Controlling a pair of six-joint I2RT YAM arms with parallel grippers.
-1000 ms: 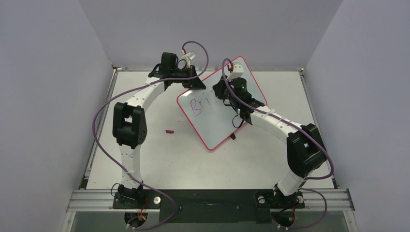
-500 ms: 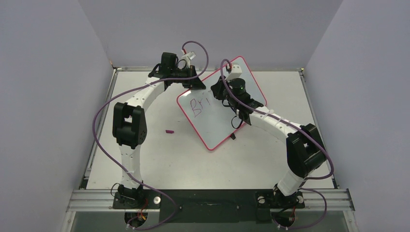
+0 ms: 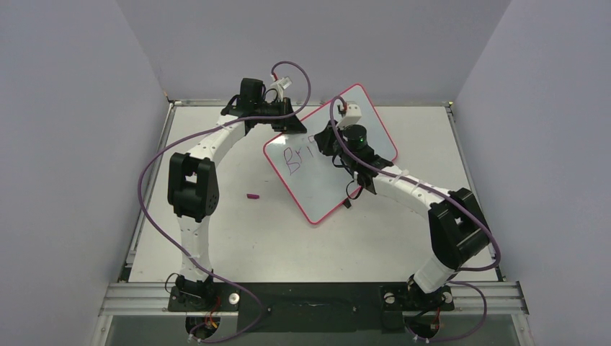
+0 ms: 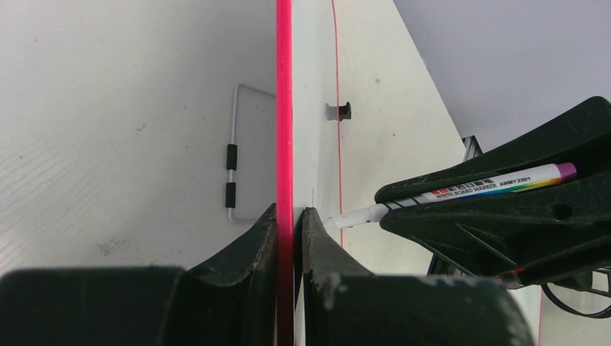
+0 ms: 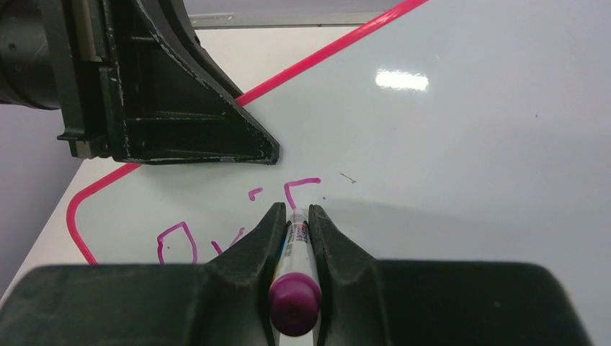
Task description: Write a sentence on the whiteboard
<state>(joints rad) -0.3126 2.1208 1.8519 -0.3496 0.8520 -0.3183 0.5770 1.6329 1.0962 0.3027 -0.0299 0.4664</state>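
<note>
Nearest, left of the whiteboard (image 3: 328, 191), a small pink cap (image 3: 252, 195) lies on the table (image 3: 238, 238). The whiteboard stands tilted mid-table. Over its face the right gripper (image 5: 294, 210) clamps a marker (image 5: 295, 299), its tip just past the first magenta letters of the sentence (image 5: 177, 241). At the whiteboard's far edge the left gripper (image 4: 291, 213) pinches the pink frame.

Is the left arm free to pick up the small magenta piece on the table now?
Probably not: the left hand is shut on the whiteboard, holding it tilted. Nothing covers the magenta piece, but that hand is busy.
</note>
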